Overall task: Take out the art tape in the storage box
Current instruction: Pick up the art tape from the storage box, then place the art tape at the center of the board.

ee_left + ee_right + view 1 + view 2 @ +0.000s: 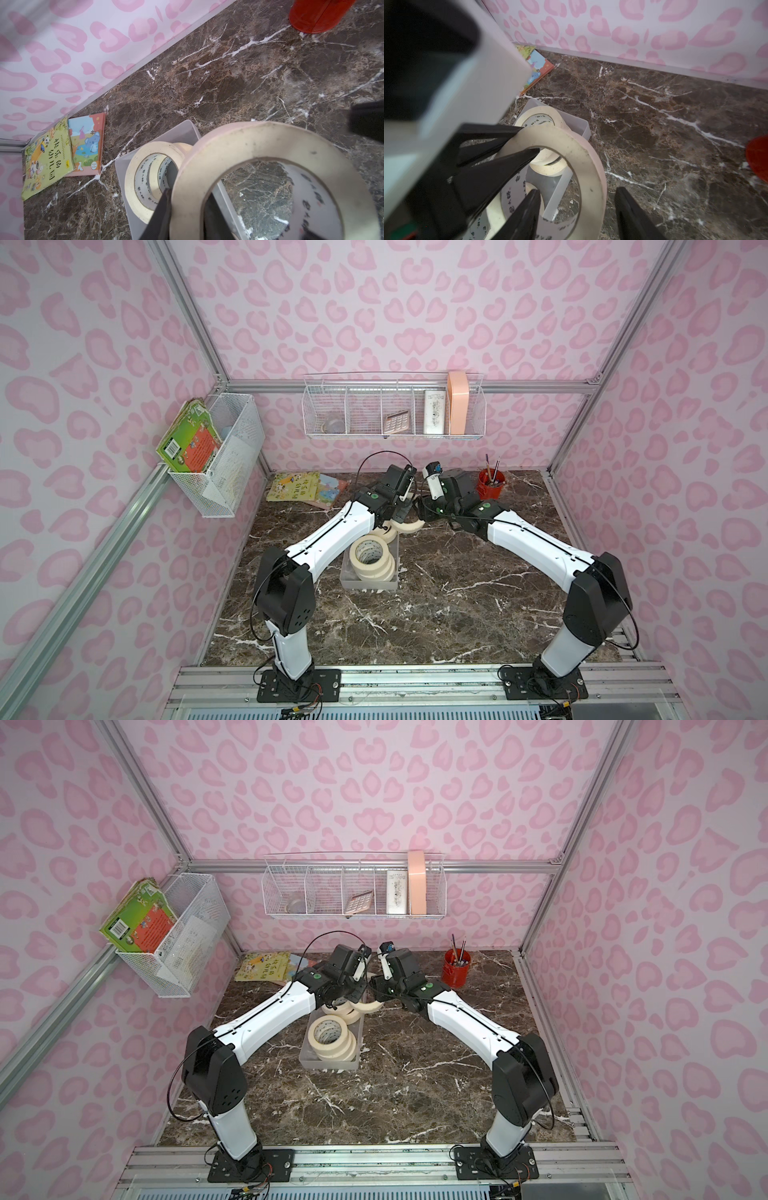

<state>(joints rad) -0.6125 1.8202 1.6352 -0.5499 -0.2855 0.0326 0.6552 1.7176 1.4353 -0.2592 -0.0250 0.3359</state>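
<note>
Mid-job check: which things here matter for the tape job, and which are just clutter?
Job: held tape roll, left pincer, right pincer, boxed tape rolls, storage box.
Lying about: picture books, red pen pot, wire baskets.

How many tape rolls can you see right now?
6. One held roll is in the left gripper by the box at its far end. Two far rolls stand inside that end, partly under the left arm. Three near rolls lean together at its near end. More could be hidden.
</note>
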